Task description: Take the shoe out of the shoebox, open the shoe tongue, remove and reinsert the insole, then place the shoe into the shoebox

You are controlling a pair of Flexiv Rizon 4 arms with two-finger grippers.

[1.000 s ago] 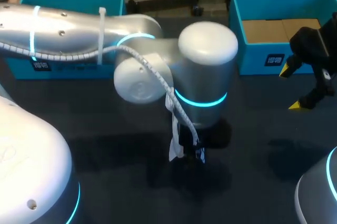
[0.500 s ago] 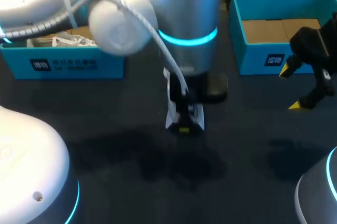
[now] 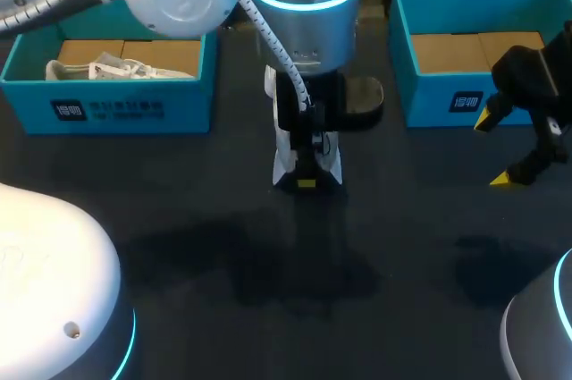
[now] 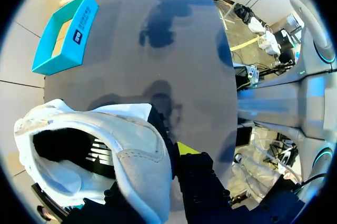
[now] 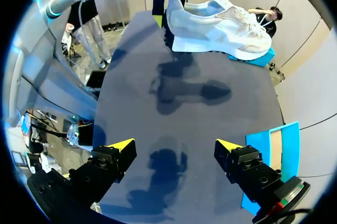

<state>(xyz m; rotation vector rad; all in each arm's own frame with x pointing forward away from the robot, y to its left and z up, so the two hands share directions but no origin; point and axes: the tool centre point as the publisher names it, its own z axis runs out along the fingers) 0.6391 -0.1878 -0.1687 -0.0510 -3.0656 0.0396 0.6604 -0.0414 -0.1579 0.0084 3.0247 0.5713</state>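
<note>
Head view: left gripper (image 3: pixel 306 176) grasping the white shoe (image 3: pixel 282 162) by its heel at frame centre, lifted above the desk (image 3: pixel 197 192), toe apparently pointing up-frame, while the right gripper (image 3: pixel 498 149), released, sits well apart at the right edge, facing its side.

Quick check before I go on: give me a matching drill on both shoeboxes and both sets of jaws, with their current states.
Things:
1 left shoebox
2 right shoebox
3 left jaws
4 right jaws

States:
a open, holding nothing
b shut on white shoe
c holds another shoe
d bare cardboard floor showing

Pairs: 1-c; 2-d; 3-b; 4-a
</note>
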